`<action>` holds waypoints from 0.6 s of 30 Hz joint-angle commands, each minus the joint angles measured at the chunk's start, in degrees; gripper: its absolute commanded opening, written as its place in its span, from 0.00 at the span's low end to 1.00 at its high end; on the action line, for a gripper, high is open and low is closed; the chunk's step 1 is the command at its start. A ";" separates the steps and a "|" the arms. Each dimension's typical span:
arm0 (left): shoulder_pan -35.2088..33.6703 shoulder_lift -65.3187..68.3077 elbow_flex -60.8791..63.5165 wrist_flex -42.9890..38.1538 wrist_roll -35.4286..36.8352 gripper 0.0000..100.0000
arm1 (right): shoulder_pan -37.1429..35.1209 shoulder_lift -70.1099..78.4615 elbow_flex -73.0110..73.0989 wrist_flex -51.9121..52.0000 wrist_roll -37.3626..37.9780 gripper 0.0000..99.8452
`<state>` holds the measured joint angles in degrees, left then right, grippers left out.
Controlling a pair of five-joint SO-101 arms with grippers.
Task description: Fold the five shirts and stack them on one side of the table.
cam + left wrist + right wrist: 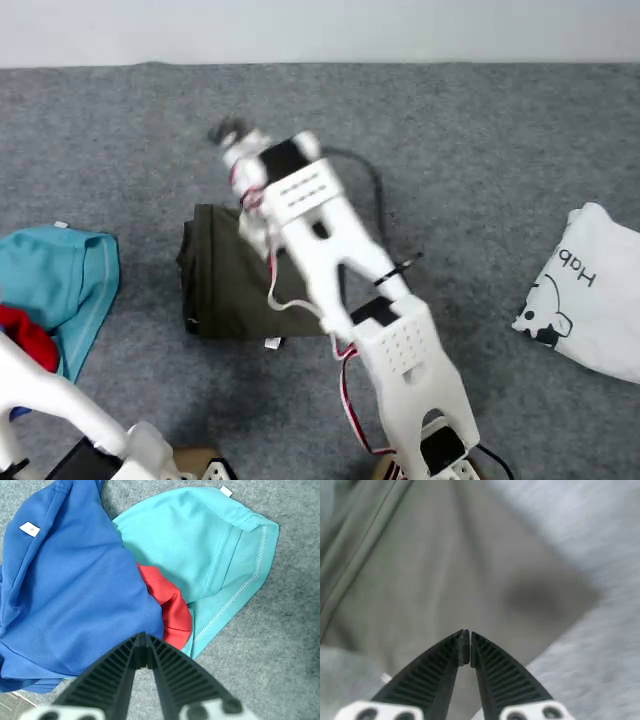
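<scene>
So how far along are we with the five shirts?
The white shirt and the olive shirt look folded, lying apart, not stacked. Nothing is in hand: the right gripper hangs shut over the olive shirt, the left gripper shut over the rest. The teal shirt, red shirt and blue shirt lie unfolded.

The blue shirt (75,595) was fine mesh cloth with slight sheen, the olive shirt (215,285) matt cloth. The grey table cover (480,150) looked rough, like felt. The left gripper (145,640) was ribbed matt black plastic.
</scene>
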<state>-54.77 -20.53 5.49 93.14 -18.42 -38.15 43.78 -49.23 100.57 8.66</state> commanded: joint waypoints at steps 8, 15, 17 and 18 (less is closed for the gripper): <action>0.00 -1.85 -1.54 0.35 0.18 0.01 | -15.78 3.82 3.78 -6.20 -4.40 0.01; 0.00 -1.85 -1.54 0.62 0.18 0.01 | -19.38 5.58 2.99 -12.35 -3.78 0.01; -0.09 -1.85 -1.54 0.70 0.18 0.01 | -19.12 4.00 1.14 -10.33 -3.78 0.01; -0.09 -1.85 -1.54 0.70 0.18 0.01 | -18.95 3.21 0.09 -9.19 -3.78 0.01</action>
<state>-54.77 -20.53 5.49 93.14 -18.42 -56.26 50.90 -45.63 89.67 4.88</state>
